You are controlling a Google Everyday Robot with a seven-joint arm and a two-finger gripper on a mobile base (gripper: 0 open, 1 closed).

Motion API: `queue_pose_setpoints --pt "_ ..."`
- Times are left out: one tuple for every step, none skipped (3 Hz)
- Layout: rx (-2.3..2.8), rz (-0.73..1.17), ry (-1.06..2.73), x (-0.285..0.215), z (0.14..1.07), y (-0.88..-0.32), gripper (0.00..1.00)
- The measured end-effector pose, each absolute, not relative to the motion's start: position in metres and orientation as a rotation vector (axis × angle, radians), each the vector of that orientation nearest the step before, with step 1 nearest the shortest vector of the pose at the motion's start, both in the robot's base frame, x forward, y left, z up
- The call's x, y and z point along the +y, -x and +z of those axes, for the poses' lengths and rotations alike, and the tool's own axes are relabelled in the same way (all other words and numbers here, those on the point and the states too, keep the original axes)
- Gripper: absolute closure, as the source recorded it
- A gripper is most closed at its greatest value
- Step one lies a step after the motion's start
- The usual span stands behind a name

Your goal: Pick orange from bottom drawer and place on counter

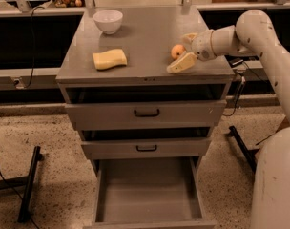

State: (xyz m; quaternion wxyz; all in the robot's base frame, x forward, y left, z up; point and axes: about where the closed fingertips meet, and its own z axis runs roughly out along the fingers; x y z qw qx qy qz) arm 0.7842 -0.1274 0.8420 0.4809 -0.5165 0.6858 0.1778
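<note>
The orange rests on the counter near its right front edge. My gripper reaches in from the right, low over the counter, and is open. One finger lies in front of the orange and the other behind it, with a gap around the fruit. The bottom drawer is pulled out at the base of the cabinet, and its grey floor is bare.
A white bowl stands at the counter's back left. A yellow sponge lies at the front left. The two upper drawers are closed. My arm fills the right side. A black stand leg lies on the floor at left.
</note>
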Motion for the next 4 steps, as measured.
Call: queue_pose_setpoints --pt "1.672 0.434 1.26 -0.127 0.842 -0.784 0.0" --pt "1.658 0.462 1.267 -0.123 0.846 -0.783 0.0" --pt "1.644 0.46 1.26 -0.125 0.857 -0.78 0.0" --pt "1.637 0.455 1.251 -0.129 0.864 -0.779 0.0"
